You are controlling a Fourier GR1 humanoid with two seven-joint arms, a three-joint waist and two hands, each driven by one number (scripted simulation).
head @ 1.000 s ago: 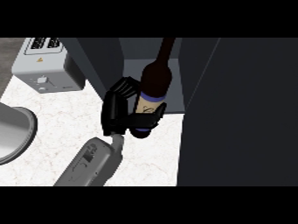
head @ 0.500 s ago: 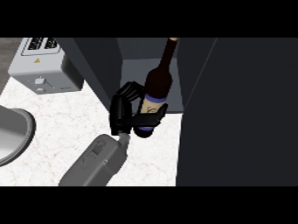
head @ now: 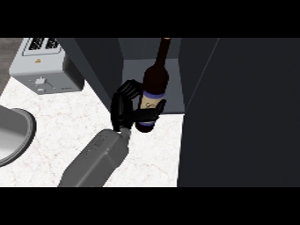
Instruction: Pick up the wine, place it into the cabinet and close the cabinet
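Left hand point(head: 127, 110) grips wine point(head: 153, 94) — label unreadable — at cabinet point(head: 100, 66) mouth.

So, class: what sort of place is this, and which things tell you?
Most likely a kitchen: a toaster on a pale marbled counter, and a wine bottle at an open dark cabinet.

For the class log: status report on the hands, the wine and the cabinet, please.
Left hand curled round wine bottle. Bottle at open cabinet mouth. Right hand out of view.
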